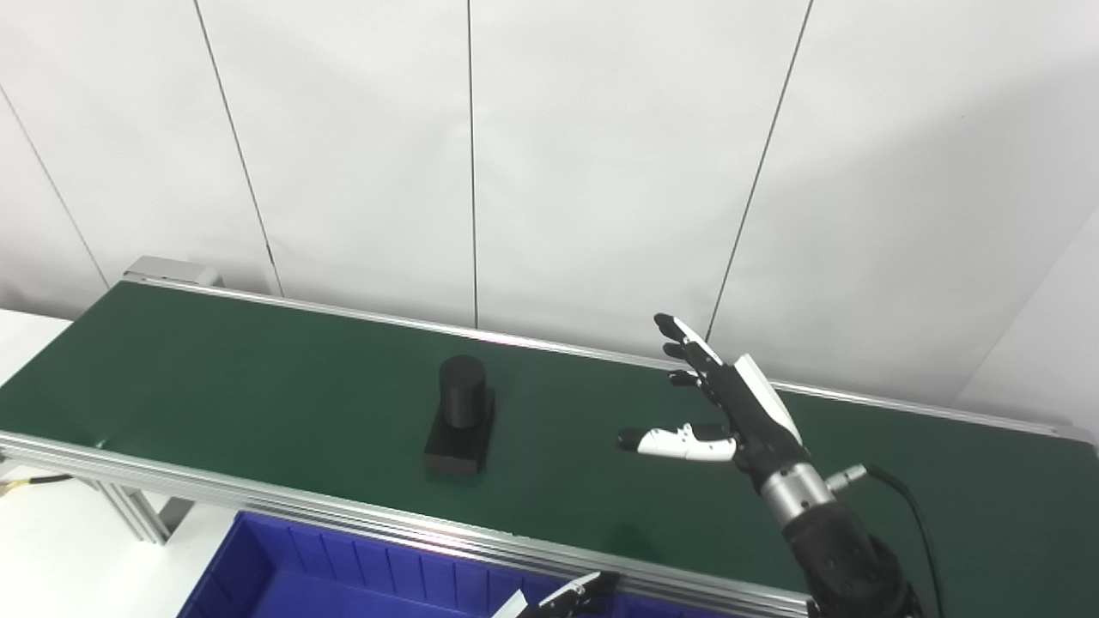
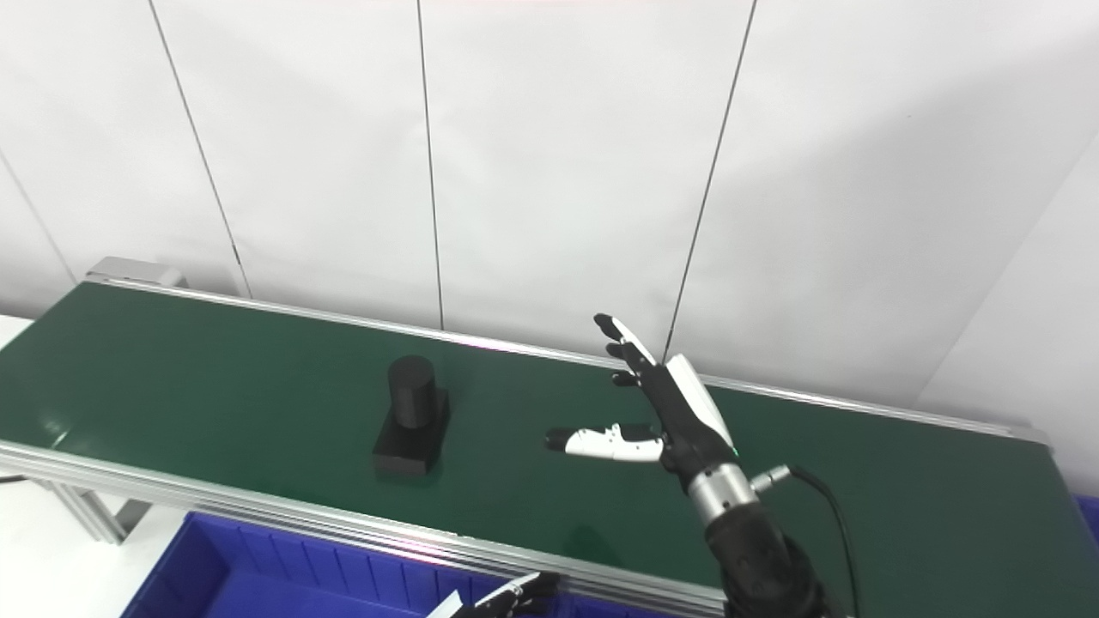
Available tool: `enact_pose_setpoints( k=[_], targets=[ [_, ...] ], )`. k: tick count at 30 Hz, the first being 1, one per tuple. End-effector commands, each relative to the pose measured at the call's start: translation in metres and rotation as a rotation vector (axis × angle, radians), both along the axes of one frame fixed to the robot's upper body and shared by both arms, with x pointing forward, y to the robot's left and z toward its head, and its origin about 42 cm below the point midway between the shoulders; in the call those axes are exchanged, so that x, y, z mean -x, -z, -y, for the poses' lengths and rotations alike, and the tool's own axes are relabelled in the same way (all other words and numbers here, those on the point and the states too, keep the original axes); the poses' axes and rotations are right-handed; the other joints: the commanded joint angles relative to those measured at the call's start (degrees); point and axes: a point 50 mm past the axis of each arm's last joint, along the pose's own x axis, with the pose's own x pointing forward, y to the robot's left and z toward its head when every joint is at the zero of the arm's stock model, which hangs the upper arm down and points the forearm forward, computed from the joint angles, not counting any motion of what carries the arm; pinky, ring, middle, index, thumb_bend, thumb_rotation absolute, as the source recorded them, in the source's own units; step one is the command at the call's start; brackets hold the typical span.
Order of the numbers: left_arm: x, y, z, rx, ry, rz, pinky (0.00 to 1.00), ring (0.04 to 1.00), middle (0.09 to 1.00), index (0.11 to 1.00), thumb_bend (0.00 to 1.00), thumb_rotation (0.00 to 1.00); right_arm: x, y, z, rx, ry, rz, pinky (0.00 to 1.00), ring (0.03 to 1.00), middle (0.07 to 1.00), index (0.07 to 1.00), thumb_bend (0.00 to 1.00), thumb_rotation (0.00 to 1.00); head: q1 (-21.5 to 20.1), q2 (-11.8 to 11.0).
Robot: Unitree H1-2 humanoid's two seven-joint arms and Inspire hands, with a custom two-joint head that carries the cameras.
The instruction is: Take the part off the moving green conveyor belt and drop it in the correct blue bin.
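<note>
Part (image 1: 461, 418) is a black piece, an upright cylinder on a rectangular base block, sitting on the green belt (image 1: 258, 378) roughly mid-width, left of centre in both views, nothing touching it. Right hand (image 1: 730, 403) hangs above the belt well to the right of the part, fingers spread and pointing up and away, thumb stuck out sideways toward the part, holding nothing. Left hand (image 1: 567, 596) barely shows at the bottom edge, just fingertips over the blue bin (image 1: 283, 566); can't tell if it's spread or closed. Step as I read it: pre-grasp, right hand waiting in an open posture for the part to come into reach; pick not yet made. Can't tell belt direction from a single moment. Next move likely needs the hand brought level with the cylinder, thumb on one side and fingers on the other, timed to belt motion, closing on the cylinder rather than the low base. Then lift clear of the near rail (image 1: 343, 515) before going to a bin. Count: one part, one belt, two hands, one bin below the near rail, plus a sliver of blue at the far right edge of the right eye view that may be a second bin.
</note>
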Motion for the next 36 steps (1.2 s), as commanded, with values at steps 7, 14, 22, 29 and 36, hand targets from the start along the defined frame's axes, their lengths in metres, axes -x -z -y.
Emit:
enact_pose_setpoints(
  k=[7, 14, 22, 29, 36],
  targets=[
    [0.006, -0.016, -0.002, 0.060, -0.040, 0.103, 0.75, 0.854, 0.893, 0.890, 0.81, 0.72, -0.023, -0.013, -0.024, 0.023, -0.026, 0.013, 0.81, 0.924, 0.945, 0.969, 0.91, 0.40, -0.9, 0.3],
    [0.021, -0.021, -0.008, 0.068, -0.078, 0.119, 0.73, 0.837, 0.878, 0.874, 0.84, 0.73, -0.030, -0.004, -0.045, 0.074, -0.026, -0.012, 0.76, 0.896, 0.955, 0.975, 0.93, 0.43, -2.7, 1.1],
    [0.034, -0.024, -0.012, 0.095, -0.133, 0.109, 0.75, 0.821, 0.868, 0.869, 0.84, 0.75, -0.037, 0.002, -0.063, 0.112, -0.028, -0.039, 0.75, 0.881, 0.942, 0.981, 0.95, 0.44, -3.8, 1.4],
    [0.041, -0.026, -0.013, 0.103, -0.142, 0.111, 0.75, 0.813, 0.831, 0.846, 0.82, 0.77, -0.044, 0.008, -0.073, 0.147, -0.013, -0.071, 0.78, 0.902, 0.963, 0.978, 0.94, 0.43, -4.6, 1.3],
    [0.045, -0.027, -0.014, 0.103, -0.135, 0.109, 0.73, 0.810, 0.821, 0.824, 0.83, 0.77, -0.055, 0.015, -0.082, 0.177, 0.006, -0.084, 0.76, 0.893, 0.957, 0.974, 0.95, 0.44, -5.0, 1.0]
  ],
)
